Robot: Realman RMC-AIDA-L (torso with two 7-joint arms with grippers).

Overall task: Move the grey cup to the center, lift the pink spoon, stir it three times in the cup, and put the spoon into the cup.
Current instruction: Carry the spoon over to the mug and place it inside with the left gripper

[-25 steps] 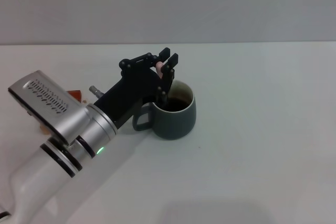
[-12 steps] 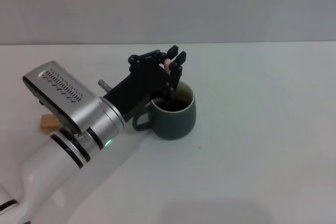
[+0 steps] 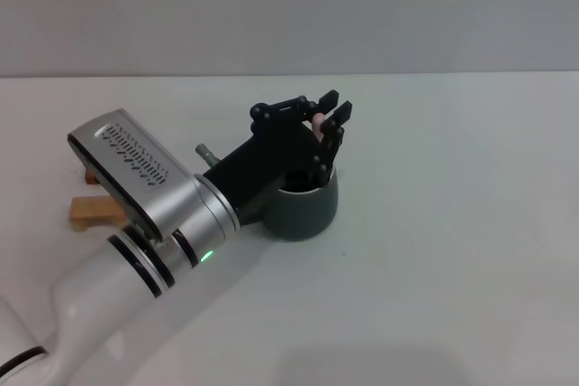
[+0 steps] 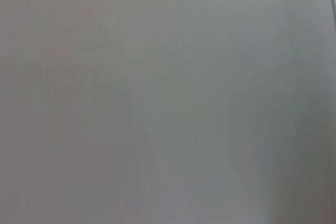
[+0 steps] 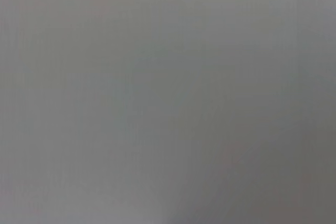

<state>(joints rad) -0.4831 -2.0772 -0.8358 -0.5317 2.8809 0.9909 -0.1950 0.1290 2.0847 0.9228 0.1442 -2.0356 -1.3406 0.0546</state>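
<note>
Left gripper (image 3: pixel 331 116) has shifted rightward across the grey cup (image 3: pixel 308 210) since the earlier frame. Fingers nearly closed, pinching the pink spoon (image 3: pixel 319 121) above the cup mouth.

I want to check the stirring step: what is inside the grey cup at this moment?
The left gripper, shut on the pink spoon, is held above the grey cup. Only the spoon's pink top shows; its bowl and any liquid are covered by the gripper.
</note>
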